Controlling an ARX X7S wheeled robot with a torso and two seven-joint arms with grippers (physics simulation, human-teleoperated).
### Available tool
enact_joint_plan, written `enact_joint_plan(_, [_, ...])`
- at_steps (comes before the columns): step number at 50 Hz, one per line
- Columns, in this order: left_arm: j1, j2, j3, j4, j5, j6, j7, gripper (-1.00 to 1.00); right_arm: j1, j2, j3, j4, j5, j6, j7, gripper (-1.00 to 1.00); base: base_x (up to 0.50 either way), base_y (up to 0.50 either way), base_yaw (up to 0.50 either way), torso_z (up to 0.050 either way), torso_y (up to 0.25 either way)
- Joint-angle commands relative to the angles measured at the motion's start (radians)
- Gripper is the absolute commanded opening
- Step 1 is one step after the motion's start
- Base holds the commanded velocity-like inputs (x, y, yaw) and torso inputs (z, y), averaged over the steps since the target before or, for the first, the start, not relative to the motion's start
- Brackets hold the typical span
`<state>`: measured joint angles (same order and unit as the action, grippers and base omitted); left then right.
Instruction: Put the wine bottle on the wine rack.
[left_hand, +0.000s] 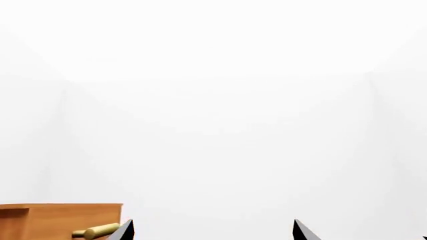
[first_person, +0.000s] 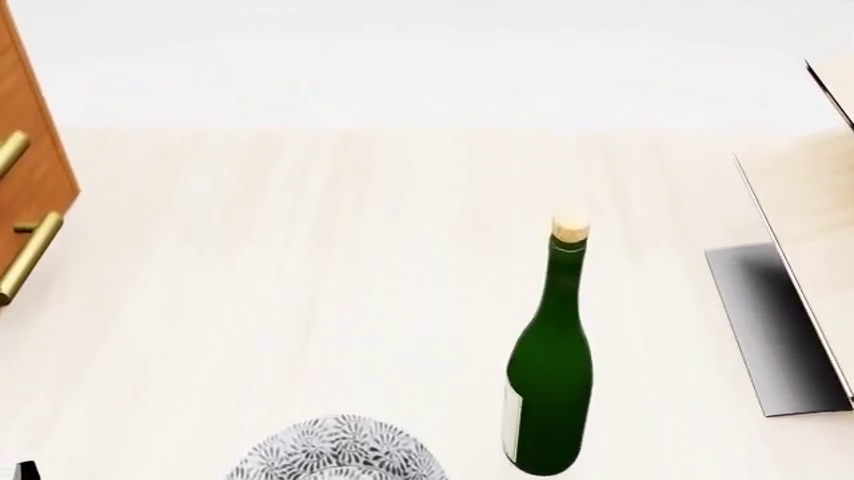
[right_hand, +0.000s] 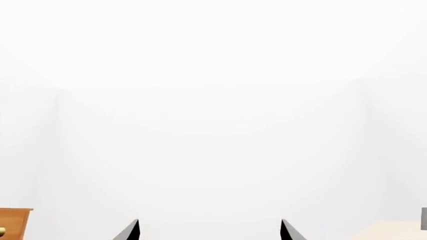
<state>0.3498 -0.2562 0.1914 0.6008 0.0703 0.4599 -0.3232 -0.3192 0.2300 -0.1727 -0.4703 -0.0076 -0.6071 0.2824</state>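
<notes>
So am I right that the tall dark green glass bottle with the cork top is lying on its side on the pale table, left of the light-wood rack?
Not quite: the tall dark green glass bottle stands upright, cork top uppermost, on the pale table, left of the light-wood rack. The head view shows it.

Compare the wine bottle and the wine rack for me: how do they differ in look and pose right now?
The wine bottle is slim dark green glass with a tan cork; the wine rack is light wooden boards on a grey metal base. The bottle stands upright, while the rack's boards are tilted. The bottle is fully in the head view; the rack is cut off at its right edge. Both rest on the same pale tabletop, apart.
</notes>
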Motion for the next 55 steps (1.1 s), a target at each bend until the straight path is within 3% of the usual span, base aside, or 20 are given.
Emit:
enact_joint_plan(1, [0.002,-0.006,0.005,0.006,0.002,-0.006,-0.006,1.00,-0.002,0.006,-0.005,0.001,-0.001,-0.002,0.007,1.00,0.14,0.00,0.00,0.000,0.000])
enact_joint_plan(24, [-0.003,-0.015,0.015,-0.003,0.005,-0.003,-0.018,1.00,0.005,0.014,-0.016,0.010,-0.007,0.009,0.019,1.00,0.14,0.00,0.00,0.000,0.000])
enact_joint_plan(26, [-0.003,-0.015,0.017,-0.005,0.006,-0.003,-0.019,1.00,0.017,0.054,-0.058,0.000,0.126,0.059,-0.024,1.00,0.14,0.00,0.00,0.000,0.000])
enact_joint_plan(55, [-0.006,-0.027,0.027,0.001,0.008,-0.010,-0.034,1.00,0.019,0.066,-0.063,-0.010,0.112,0.079,-0.007,1.00,0.00,-0.07,0.00,0.000,0.000])
